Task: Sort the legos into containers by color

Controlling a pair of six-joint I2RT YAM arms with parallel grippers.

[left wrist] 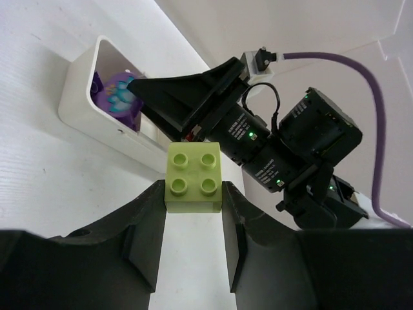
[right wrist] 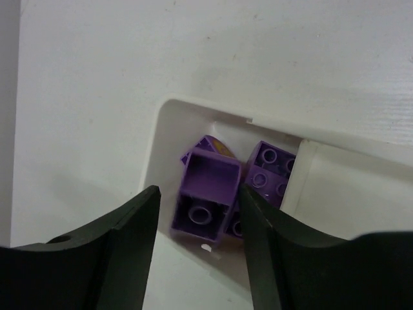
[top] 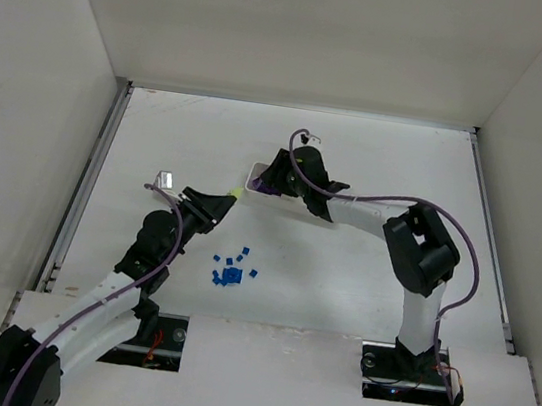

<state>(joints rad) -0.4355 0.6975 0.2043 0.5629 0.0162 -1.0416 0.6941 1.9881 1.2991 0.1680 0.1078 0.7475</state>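
My left gripper point(left wrist: 193, 194) is shut on a yellow-green lego point(left wrist: 193, 177), held above the table just short of the white tray point(left wrist: 77, 97). In the top view this lego point(top: 236, 193) shows at the left gripper's tip, beside the tray's left end point(top: 255, 173). My right gripper point(right wrist: 200, 190) hangs open over the tray's end compartment point(right wrist: 168, 129). A purple lego point(right wrist: 206, 200) lies hollow side up below its jaws, with a gap at the left finger. Another purple lego point(right wrist: 271, 171) lies next to it. Several tiny dark blue legos point(top: 231, 273) are scattered on the table.
The right arm point(left wrist: 284, 142) fills the space right behind the held lego in the left wrist view. A divider point(right wrist: 300, 174) bounds the purple compartment. White walls enclose the table on three sides.
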